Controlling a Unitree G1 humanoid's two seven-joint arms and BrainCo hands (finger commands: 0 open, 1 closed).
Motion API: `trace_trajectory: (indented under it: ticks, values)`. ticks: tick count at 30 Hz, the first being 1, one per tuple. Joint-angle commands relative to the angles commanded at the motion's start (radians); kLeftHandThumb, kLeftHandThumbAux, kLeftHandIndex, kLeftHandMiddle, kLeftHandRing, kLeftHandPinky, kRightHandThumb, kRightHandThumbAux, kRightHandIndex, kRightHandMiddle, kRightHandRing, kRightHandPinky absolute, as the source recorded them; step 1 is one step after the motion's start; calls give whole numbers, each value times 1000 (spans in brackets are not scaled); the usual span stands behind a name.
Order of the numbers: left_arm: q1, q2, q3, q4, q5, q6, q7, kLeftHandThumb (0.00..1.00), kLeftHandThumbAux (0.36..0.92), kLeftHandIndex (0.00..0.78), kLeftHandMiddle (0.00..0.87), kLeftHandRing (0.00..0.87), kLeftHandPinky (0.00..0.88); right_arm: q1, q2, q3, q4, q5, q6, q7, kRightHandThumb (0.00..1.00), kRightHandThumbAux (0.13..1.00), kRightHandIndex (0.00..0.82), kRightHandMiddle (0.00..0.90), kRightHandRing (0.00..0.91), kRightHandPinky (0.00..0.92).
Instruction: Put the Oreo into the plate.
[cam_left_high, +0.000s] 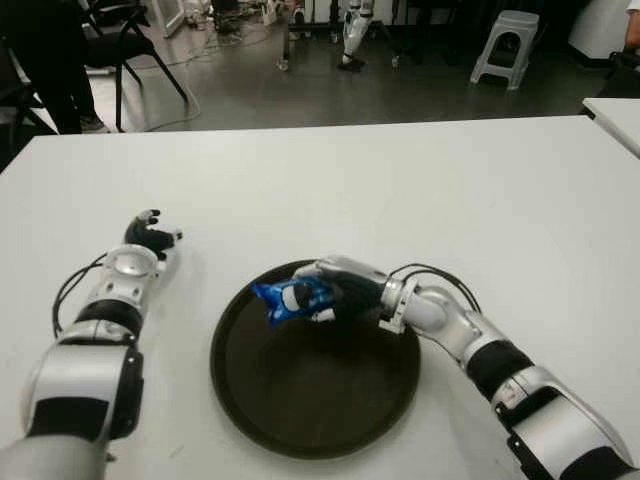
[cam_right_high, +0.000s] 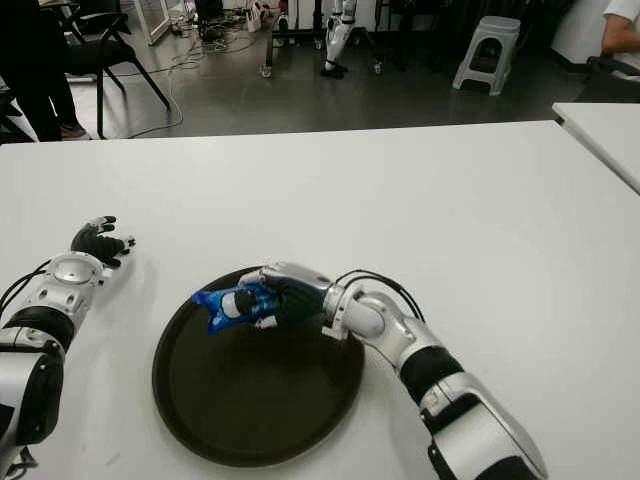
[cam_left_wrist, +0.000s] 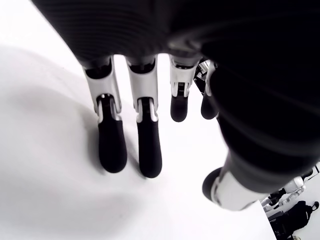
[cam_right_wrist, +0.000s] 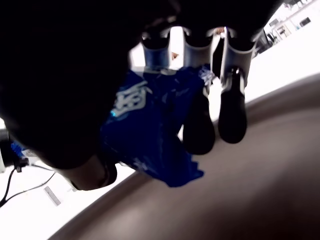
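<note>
Blue Oreo pack (cam_left_high: 292, 299) clasped in right robot hand (cam_left_high: 340, 288), reaching over the plate (cam_left_high: 315, 400)

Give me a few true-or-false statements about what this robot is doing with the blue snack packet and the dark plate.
1. The right hand grips the blue packet. True.
2. The packet lies flat in the middle of the plate. False: it is held at the plate's far edge, in the fingers.
3. The left hand holds a second packet. False: it holds nothing and shows left of the plate over the white table.
4. The plate has no other food on it. True.
5. The plate is white. False: it is dark.
</note>
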Motion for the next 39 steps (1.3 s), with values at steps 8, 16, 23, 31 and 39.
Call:
trace_trajectory:
  ticks: [8,16,23,31,39]
  values:
    - [-2,-3,6,0,-5,1,1,161,777,93,121,150,165,4,1,-4,3,-13,-11,-36,686,737,436,788,779,745]
    - [-3,-3,1,-1,0,1,-6,134,785,76,113,146,157,10,-2,0,-12,-69,2,-127,694,735,431,778,771,758]
    - [-3,-1,-4,1,4,6,-2,134,788,84,124,153,165,41,23,-30,-16,0,31,-107,222,764,165,236,244,217]
    - [-1,0,-7,0,6,0,-1,133,783,60,106,128,126,36,51,-30,41,82,29,19,12,632,9,13,14,12]
    - [-2,2,-13,1,11,7,0,145,752,50,94,111,117,15,60,-34,106,114,-26,83,0,520,0,0,0,0]
